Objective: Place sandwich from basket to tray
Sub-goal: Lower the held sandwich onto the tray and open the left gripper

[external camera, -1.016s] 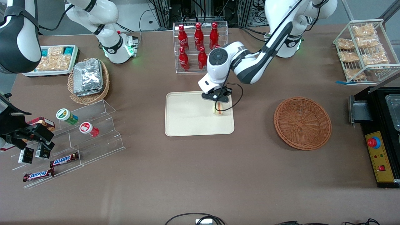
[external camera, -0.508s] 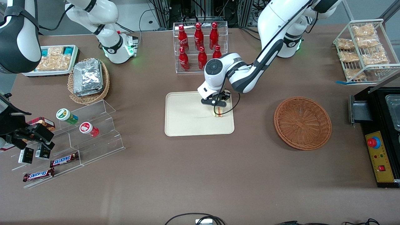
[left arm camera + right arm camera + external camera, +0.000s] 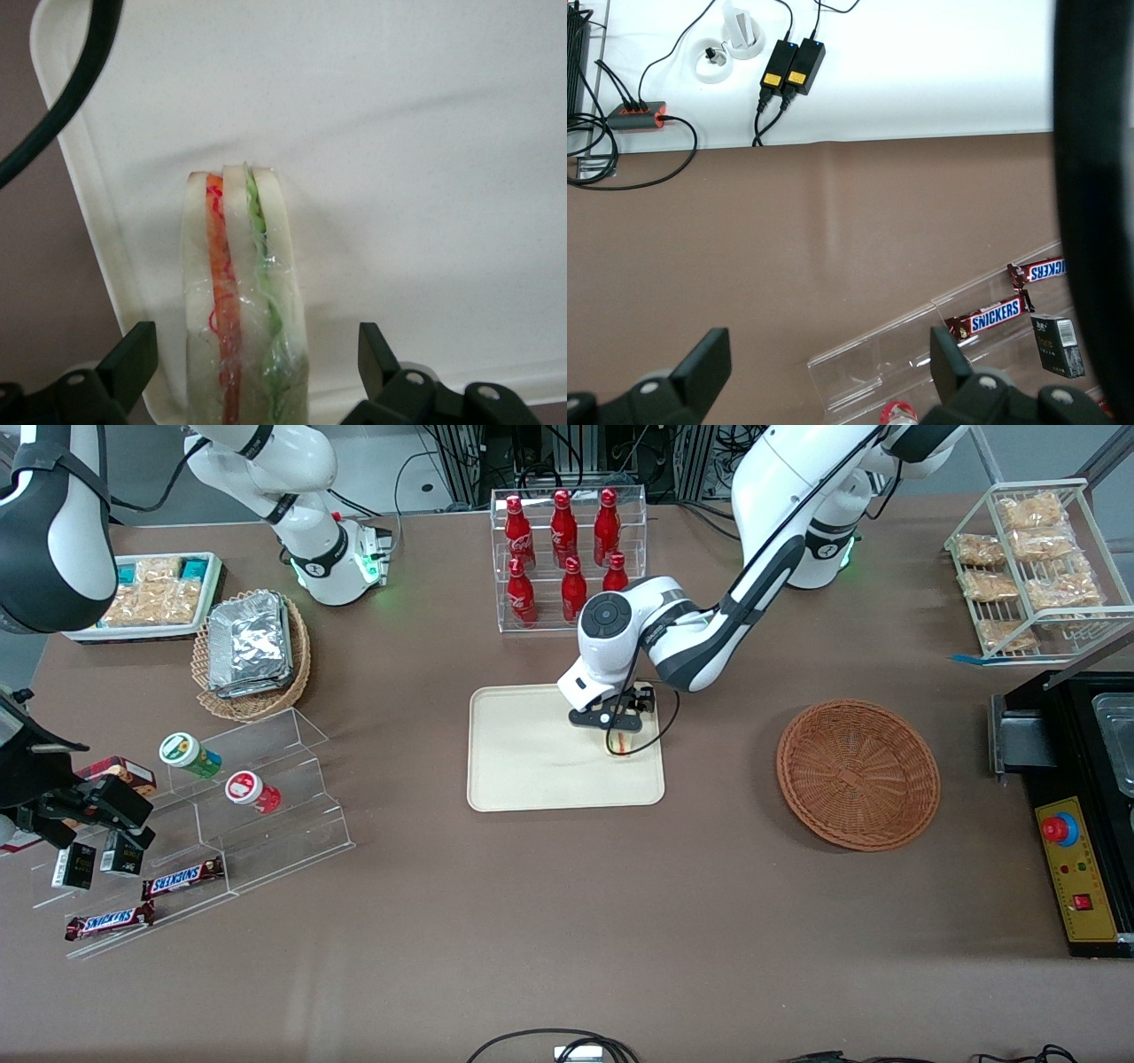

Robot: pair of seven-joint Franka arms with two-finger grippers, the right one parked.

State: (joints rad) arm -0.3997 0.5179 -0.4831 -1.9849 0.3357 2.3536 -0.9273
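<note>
The left arm is stretched from its base toward the middle of the tabletop, with the forearm sloped downward and the wrist bent so that the pincer (image 3: 620, 731) is pointed straight down. The pincer is held low, close above the tray (image 3: 532, 771), near the tray edge that faces the working arm's end. In the left wrist view, the two fingers (image 3: 133, 359) are seen spread apart, one at each side of the sandwich (image 3: 244, 301), and a gap is seen between each finger and the bread.
</note>
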